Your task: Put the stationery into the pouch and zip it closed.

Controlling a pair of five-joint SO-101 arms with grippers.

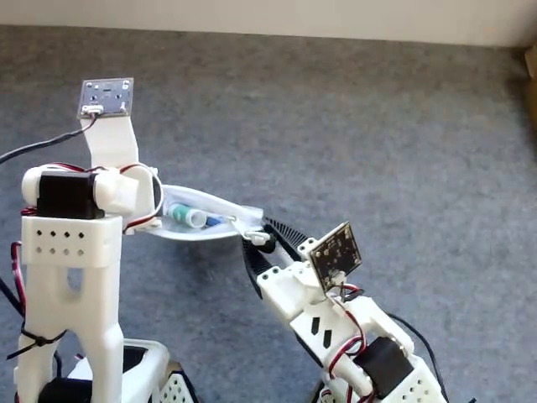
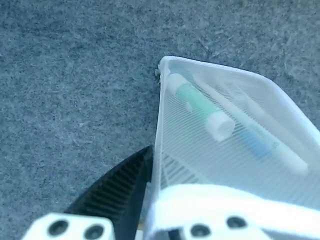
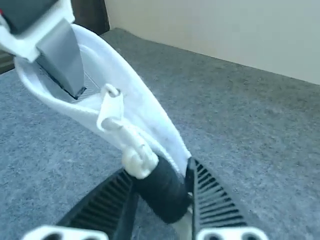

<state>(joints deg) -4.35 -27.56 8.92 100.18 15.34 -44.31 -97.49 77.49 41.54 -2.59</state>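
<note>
- The pouch (image 1: 201, 222), translucent white, is held up between the two grippers near the middle of the grey carpet (image 1: 377, 126); its mouth is seen gaping on the left of the zip pull (image 3: 136, 156)
- A green-and-white stick (image 2: 200, 106) and a pen (image 2: 260, 144) are seen lying inside it
- The left gripper (image 2: 156, 175) is clamped on the pouch's left end
- The right gripper (image 3: 161, 192) is closing on the zip pull at the pouch's right end

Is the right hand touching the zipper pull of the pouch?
Touching. The right wrist view shows the zipper pull inside the right hand, between its part-open fingers.
</note>
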